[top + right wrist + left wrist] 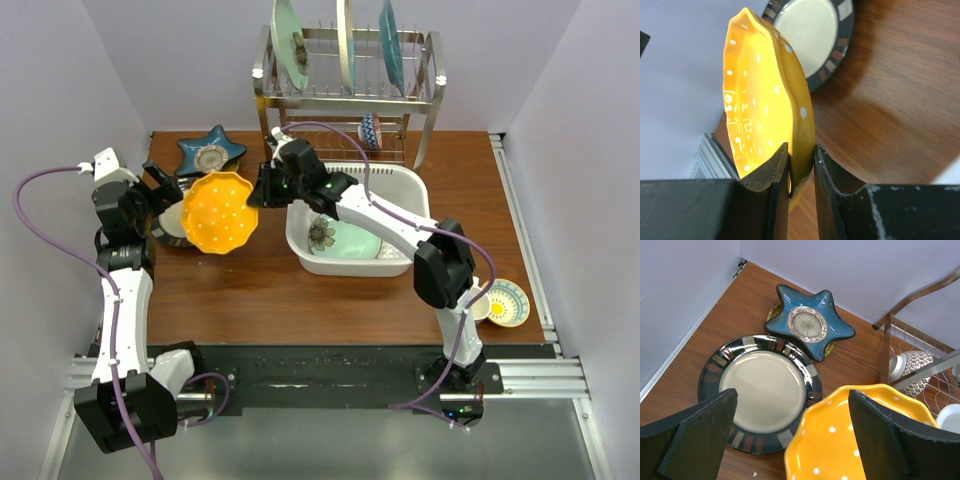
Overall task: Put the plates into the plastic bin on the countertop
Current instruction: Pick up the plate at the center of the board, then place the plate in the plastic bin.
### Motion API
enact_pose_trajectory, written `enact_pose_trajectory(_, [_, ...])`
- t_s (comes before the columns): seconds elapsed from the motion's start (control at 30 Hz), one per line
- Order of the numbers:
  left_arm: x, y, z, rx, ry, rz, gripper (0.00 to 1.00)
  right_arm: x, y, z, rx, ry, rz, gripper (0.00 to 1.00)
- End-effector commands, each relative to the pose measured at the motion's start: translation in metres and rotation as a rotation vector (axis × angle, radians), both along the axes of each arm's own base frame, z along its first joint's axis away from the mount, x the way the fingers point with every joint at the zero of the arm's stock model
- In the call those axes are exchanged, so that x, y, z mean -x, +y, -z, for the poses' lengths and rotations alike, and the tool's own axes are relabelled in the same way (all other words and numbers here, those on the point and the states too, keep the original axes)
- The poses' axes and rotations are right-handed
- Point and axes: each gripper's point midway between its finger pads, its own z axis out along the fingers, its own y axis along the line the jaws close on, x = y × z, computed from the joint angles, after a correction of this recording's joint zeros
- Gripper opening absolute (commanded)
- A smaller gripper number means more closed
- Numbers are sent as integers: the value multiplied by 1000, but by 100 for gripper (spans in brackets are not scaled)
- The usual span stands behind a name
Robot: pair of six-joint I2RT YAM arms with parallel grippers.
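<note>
Gripping: the right tool [258,192] pinches the rim of the orange dotted plate [218,210], held face up above the desk [270,300], left of the white bin [345,263].
Left tool [791,412]: jaws spread wide, beside that plate.
Bin: one pale green plate [350,240] lies inside.
Desk: reddish wood grain — blue star plate [210,152] and dark-rimmed plate [762,385] at back left.
Room: plain pale walls [60,80] on three sides.

A steel wire dish rack [345,101] holds three large upright plates [345,35]. A patterned cup [370,130] lies under its shelf. A yellow-centred saucer [508,302] sits well apart, front-right of the rack.
</note>
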Motion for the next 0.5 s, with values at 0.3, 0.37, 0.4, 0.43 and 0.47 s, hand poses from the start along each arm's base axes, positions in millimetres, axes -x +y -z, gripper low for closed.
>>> enact_pose_trajectory(0.3, [-5, 3, -8, -12, -40, 3, 98, -7, -52, -117, -207, -174, 43, 0])
enact_pose_trajectory(0.37, [-5, 2, -7, -9, -39, 6, 98, -7, -58, -117, -200, -176, 52, 0])
enact_pose_trajectory(0.4, [-6, 2, -6, -9, -38, 10, 98, -8, -65, -119, -200, -179, 59, 0])
enact_pose_trajectory(0.43, [-6, 1, -7, -9, -38, 12, 98, -8, -68, -120, -201, -177, 62, 0])
enact_pose_trajectory(0.47, [-7, 1, -6, -8, -36, 15, 98, -8, -72, -121, -200, -179, 66, 0])
